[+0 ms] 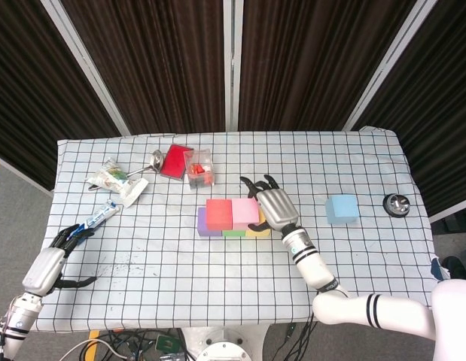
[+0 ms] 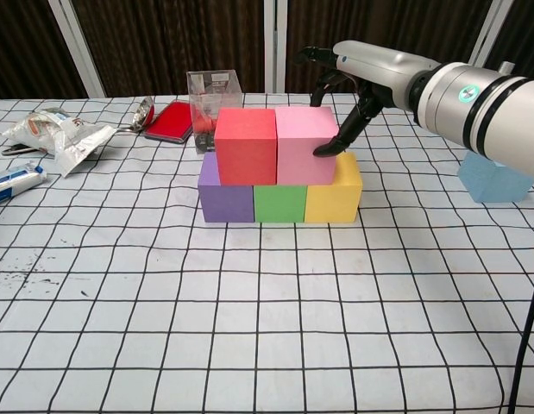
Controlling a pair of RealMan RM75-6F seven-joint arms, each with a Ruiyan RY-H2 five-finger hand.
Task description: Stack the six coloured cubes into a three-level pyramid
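Note:
Purple, green and yellow cubes form a row on the checked cloth. A red cube and a pink cube sit side by side on top of them. My right hand hovers at the pink cube's right rear, fingers spread, one fingertip at its front face by the right edge; it grips nothing. A light blue cube stands alone on the table to the right. In the head view my left hand lies with fingers apart at the table's near left edge, far from the stack.
Behind the stack stand a clear plastic cup and a flat red item with a spoon. Crumpled packets and a tube lie at the left. A small dark round object sits near the right edge.

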